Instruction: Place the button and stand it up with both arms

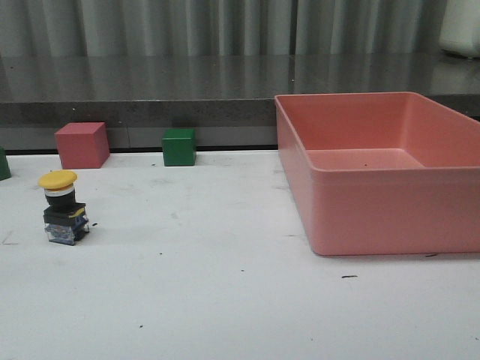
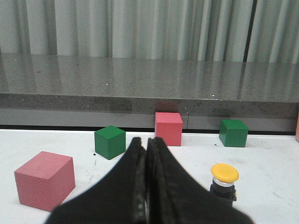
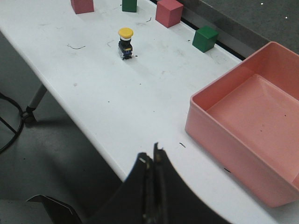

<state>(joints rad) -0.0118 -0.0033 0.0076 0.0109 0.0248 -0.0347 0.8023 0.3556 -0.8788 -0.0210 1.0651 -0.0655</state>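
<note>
The button [image 1: 63, 207] stands upright on the white table at the left, yellow cap on top, black base below. It also shows in the left wrist view [image 2: 224, 183] and in the right wrist view [image 3: 125, 43]. My left gripper [image 2: 145, 142] is shut and empty, well above the table, with the button a little ahead and to one side of its tips. My right gripper [image 3: 152, 154] is shut and empty, high above the table's front edge, far from the button. Neither gripper shows in the front view.
A large pink bin [image 1: 390, 169] stands at the right. A pink cube [image 1: 81, 145] and a green cube [image 1: 178, 146] sit at the back edge. Another pink cube [image 2: 44, 180] and green cube [image 2: 110, 142] lie near the left gripper. A grey ledge runs behind the table.
</note>
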